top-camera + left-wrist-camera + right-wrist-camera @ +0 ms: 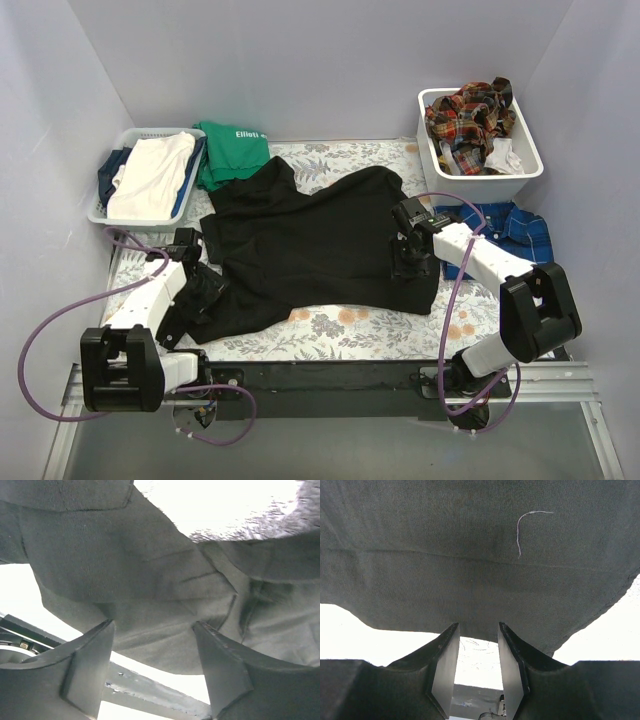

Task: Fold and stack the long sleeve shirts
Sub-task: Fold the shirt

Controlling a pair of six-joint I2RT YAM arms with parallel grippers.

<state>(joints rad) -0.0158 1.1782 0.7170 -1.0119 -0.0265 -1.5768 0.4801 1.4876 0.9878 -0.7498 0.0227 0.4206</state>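
The black long sleeve shirt is spread crookedly across the middle of the top view on the floral table cover. One part trails toward the lower left and its hem lies at the right. It is judged soft, limp and light. It should drape and bunch rather than hold a crease, so it is best taken by a pinch at a hem edge or sleeve end, where there are few layers. The left gripper is set at the lower-left bunch, its fingers wide apart, with folded cloth at the tips but not clamped. The right gripper is placed at the right-hand hem, its fingers narrowly parted, with bare table showing in the gap; nothing is held. A blue plaid shirt is seen at the right, partly covered by the right arm, and red-orange plaid shirts are heaped in the white bin at the upper right. The sleeves of the black shirt cannot be traced in the dark folds, and how many shirts the bin holds cannot be told.
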